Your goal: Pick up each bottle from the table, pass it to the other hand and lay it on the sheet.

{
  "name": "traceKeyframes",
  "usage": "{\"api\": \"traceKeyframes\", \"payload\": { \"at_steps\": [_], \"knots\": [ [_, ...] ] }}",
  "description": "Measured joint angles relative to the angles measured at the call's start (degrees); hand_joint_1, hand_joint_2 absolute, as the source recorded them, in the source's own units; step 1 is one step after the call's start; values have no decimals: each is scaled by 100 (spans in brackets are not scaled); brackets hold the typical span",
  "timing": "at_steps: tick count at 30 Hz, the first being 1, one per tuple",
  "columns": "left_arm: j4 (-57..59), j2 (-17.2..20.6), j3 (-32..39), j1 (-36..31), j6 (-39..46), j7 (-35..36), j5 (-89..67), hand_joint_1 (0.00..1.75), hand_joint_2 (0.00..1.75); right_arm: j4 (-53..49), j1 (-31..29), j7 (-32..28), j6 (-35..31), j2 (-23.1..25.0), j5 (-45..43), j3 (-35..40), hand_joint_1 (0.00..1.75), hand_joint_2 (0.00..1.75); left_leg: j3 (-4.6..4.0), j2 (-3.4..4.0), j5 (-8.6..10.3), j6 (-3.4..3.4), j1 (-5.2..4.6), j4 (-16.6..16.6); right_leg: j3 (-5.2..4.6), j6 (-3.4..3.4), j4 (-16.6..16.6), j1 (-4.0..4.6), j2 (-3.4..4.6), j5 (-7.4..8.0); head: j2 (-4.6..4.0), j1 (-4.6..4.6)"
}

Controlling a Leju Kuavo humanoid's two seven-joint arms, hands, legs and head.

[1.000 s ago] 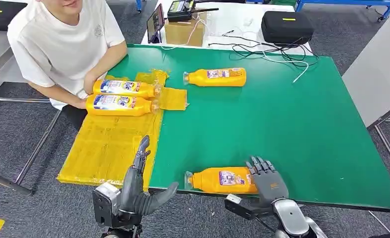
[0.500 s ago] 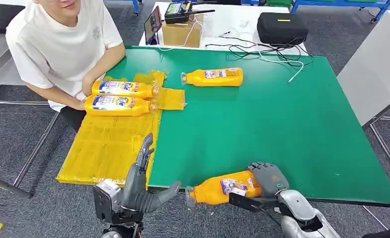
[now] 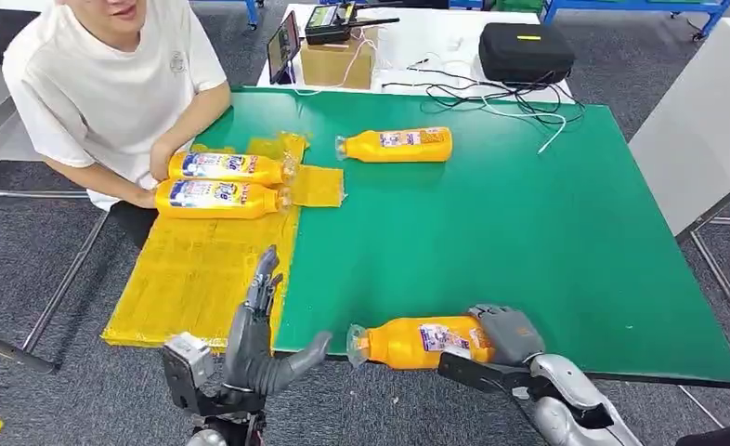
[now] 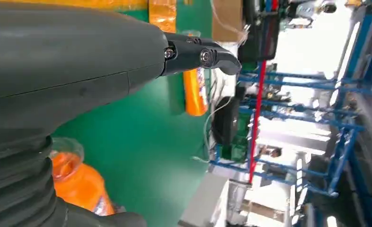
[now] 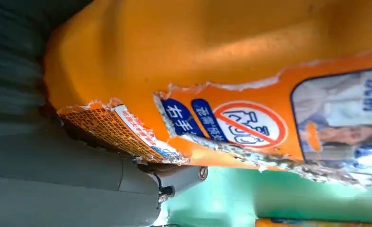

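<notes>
My right hand [image 3: 505,336] grips an orange bottle [image 3: 417,342] by its base at the table's near edge, its neck pointing toward my left hand. The torn label of that orange bottle [image 5: 231,118] fills the right wrist view. My left hand [image 3: 257,346] is open, fingers upright and thumb spread, just left of the bottle's mouth, not touching it. The bottle's mouth [image 4: 73,170] appears close by in the left wrist view. Two bottles [image 3: 217,183] lie on the yellow sheet [image 3: 199,269] at the far left. Another orange bottle [image 3: 397,145] lies on the green table [image 3: 491,223] further back.
A person in a white shirt [image 3: 110,84] sits at the table's far left corner, forearms beside the two bottles on the sheet. Behind the table stand a cardboard box [image 3: 338,60], a black case [image 3: 526,51] and loose cables [image 3: 491,98].
My right hand has closed on the near bottle, levelling it. My left hand has shifted slightly away from the bottle's neck.
</notes>
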Motion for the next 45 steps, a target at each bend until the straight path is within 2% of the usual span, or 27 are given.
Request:
{"api": "traceKeyframes", "payload": {
  "at_steps": [6,10,13,19,24,26,29,31,37,45],
  "knots": [
    [-391,-125,182,162,596,-550,-197,0,175,-294,342,-490,-663,464,-422,-246,175,175,-23,-2,1,-1,2,0,-19,0,3,1,-1,0,0,-2],
    [-522,-103,186,325,603,-767,184,0,175,-735,680,-907,-1064,945,-931,-518,175,175,-58,-7,6,-3,6,0,-50,1,8,4,-5,-4,0,-7],
    [-542,-77,186,406,621,-872,260,0,175,-916,794,-1001,-1075,1117,-1115,-658,175,175,-64,-10,6,-4,8,-1,-51,-3,8,4,-10,-11,0,-2],
    [-476,-55,184,456,1512,-1313,-177,0,175,-1242,1009,-1342,-710,1316,-1607,-732,175,175,-75,-14,-3,-5,2,0,-61,-1,6,-1,-14,-16,0,-2],
    [-290,-35,99,417,1503,-1298,-151,0,175,-1307,1035,-1412,-684,1386,-1687,-732,175,175,-77,-13,-5,-6,2,0,-64,5,6,0,-13,-20,0,0],
    [-238,-24,59,390,1235,-1194,139,0,175,-1311,1035,-1455,-705,1405,-1746,-736,175,175,-77,-14,-4,-6,2,0,-64,5,6,0,-13,-20,0,-2],
    [-225,28,-67,381,227,-855,1081,0,175,-1348,1030,-1637,-891,1488,-2010,-797,175,175,-79,-13,-4,-6,3,0,-64,5,7,1,-13,-20,0,-2],
    [-218,63,-159,377,-147,-789,1231,0,175,-1425,1016,-1687,-972,1563,-2118,-826,175,175,-79,-11,-5,-7,3,0,-65,5,7,1,-12,-20,0,-2],
    [-56,186,-404,259,-700,-644,1351,0,175,-1698,949,-1991,-1075,1742,-2499,-826,175,175,-83,-17,-5,-8,3,0,-66,8,7,0,-14,-26,2,-2],
    [473,282,-664,12,-1176,-658,1381,0,175,-1823,672,-1941,-1083,2004,-3087,-717,175,175,-82,-17,-5,-8,3,0,-65,9,8,0,-14,-26,0,-2]
  ]
}}
